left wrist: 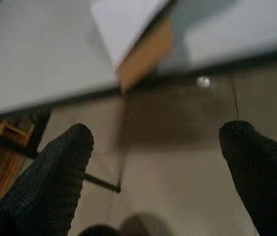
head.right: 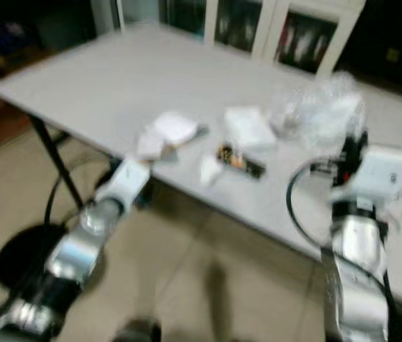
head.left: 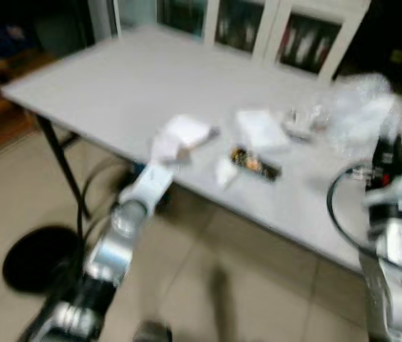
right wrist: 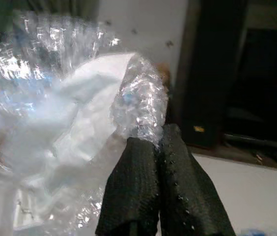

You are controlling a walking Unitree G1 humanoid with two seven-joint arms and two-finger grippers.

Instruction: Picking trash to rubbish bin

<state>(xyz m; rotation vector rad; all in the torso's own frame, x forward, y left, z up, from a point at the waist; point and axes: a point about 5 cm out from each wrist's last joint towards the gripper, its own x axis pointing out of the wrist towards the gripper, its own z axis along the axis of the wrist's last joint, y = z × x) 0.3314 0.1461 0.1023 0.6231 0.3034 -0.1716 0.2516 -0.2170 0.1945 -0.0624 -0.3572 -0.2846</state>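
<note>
Two grippers: right gripper (right wrist: 151, 142), jaws pinching bubble wrap (right wrist: 69, 113) for binning; left gripper (left wrist: 155, 162), jaws spread below the surface (head.left: 115, 85) edge.

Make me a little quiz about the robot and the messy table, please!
1. True or false: the right end effector is pinching the clear crinkly plastic bag.
2. The left end effector is: A) open, down by the edge of the table; B) shut on a tissue; C) resting flat on the tabletop.
3. Fill in the blank: the small dark wrapper lies on the ____.

Key: 1 true. 2 A, its two fingers stand wide apart with nothing between them. 3 table.
</note>
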